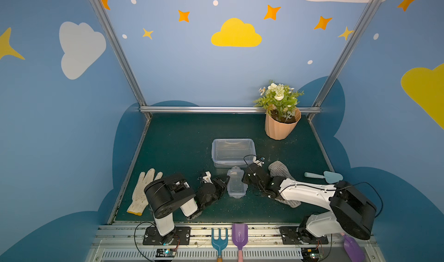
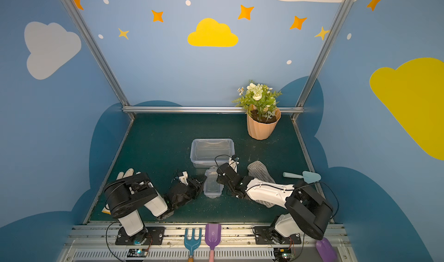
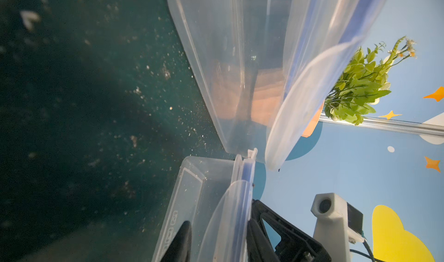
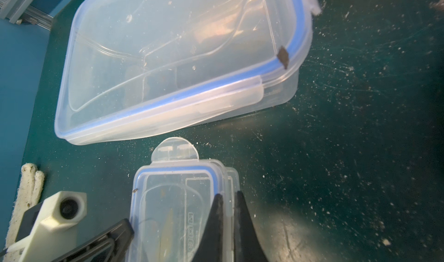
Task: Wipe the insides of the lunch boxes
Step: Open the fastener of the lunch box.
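The small clear plastic lunch box (image 1: 236, 182) lies on the dark green bench (image 1: 182, 148), long axis pointing away from the robot, right jaws pinched shut on its right edge, left jaws half-closed around its left edge, grip unclear

Table (image 1: 180, 140): dark green with pale speckles all over. Big lunch box (image 1: 233, 151) and small lunch box (image 1: 236, 184): clear. Big lid (image 4: 168, 44) and small lid (image 4: 173, 200): clear, blue trim. Cloth (image 1: 280, 169): grey, pale stripes. Glove (image 1: 144, 188): white, yellow cuff. Pot (image 1: 281, 128): peach, ribbed. Plant (image 1: 280, 97): green, white blooms. Trowel (image 1: 324, 176): mint. Rake (image 1: 219, 240): blue. Shovel (image 1: 239, 235): purple, pink handle. Walls (image 1: 192, 68): blue, with yellow cloud (image 1: 236, 34), white cloud (image 1: 80, 48), orange stars (image 1: 272, 11).
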